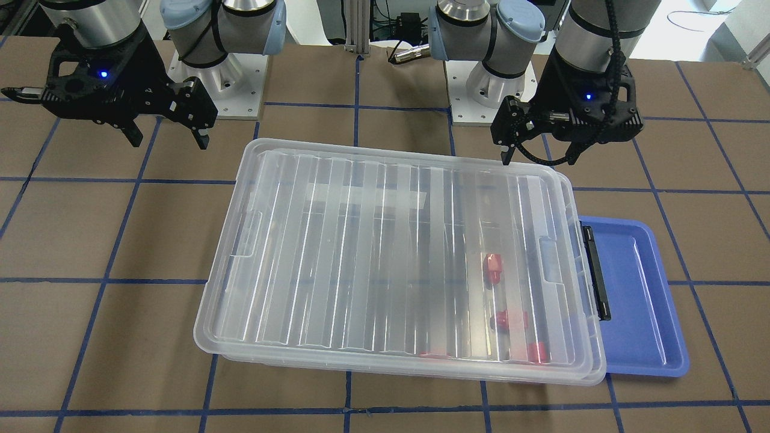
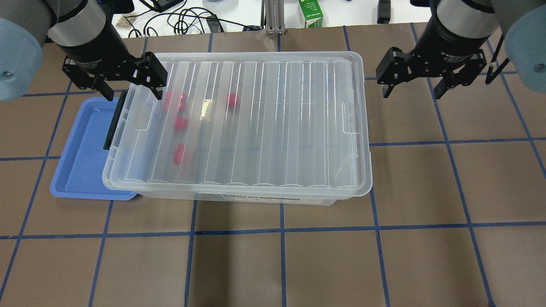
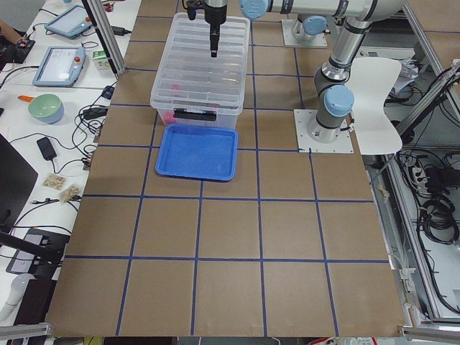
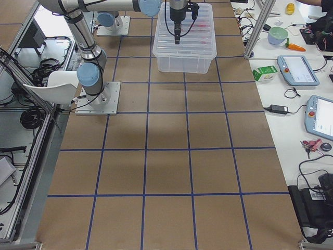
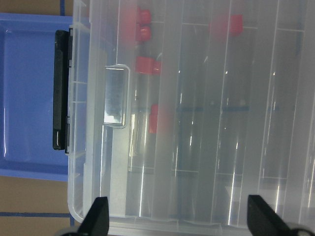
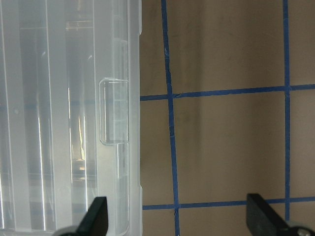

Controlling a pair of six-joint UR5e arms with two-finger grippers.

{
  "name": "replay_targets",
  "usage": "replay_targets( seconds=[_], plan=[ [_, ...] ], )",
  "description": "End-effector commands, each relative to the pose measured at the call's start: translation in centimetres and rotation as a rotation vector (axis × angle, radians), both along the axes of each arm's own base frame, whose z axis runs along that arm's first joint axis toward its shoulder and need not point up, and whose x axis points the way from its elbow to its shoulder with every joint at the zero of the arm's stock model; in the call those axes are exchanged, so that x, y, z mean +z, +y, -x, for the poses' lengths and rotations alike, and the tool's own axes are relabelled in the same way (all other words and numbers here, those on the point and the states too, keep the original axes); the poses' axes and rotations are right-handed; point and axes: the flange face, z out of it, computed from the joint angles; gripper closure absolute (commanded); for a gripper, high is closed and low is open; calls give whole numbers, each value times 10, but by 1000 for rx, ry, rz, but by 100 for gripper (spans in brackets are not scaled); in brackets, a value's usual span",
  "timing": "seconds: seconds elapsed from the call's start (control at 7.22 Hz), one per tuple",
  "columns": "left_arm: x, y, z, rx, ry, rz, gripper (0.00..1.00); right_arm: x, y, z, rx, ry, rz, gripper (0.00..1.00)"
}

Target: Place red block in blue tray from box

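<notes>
The box (image 2: 273, 128) is a clear bin lying mid-table with its ribbed lid on and a black latch (image 2: 114, 123) at one short end. Several red blocks (image 2: 180, 123) lie inside near the latch end and show through the lid (image 1: 492, 264) (image 5: 147, 65). The blue tray (image 2: 81, 153) lies empty beside the latch end, partly under the box rim (image 1: 643, 300) (image 5: 27, 88). My left gripper (image 2: 131, 93) is open and empty above the box's latch-end corner (image 1: 538, 157) (image 5: 178, 221). My right gripper (image 2: 412, 91) is open and empty above bare table off the other end (image 1: 169, 143) (image 6: 179, 221).
The table is brown with a grid of blue tape lines (image 2: 281, 230). A green carton (image 2: 310, 13) and cables lie past its far edge. The two arm bases (image 1: 216, 84) stand on the robot's side of the box.
</notes>
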Motion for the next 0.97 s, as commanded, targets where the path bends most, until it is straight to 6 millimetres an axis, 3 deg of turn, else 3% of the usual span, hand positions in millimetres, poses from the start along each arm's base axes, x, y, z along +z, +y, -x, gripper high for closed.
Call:
replay_targets(
  seconds=[0.0,0.28,0.55,0.83],
  plan=[
    [8,7,1,-2,-1,16,0,0,0,0,1,1,-1,0],
    [-2,2,2,2,-2,-7,0,-1,-1,0,4,-2,-2,0],
    [3,6,1,2,-2,1,0,-21,-3,3,-8,3,-42,0],
    [2,2,1,4,-1,-1,0,-72,-7,2,-10,-16,-65,0]
  ],
)
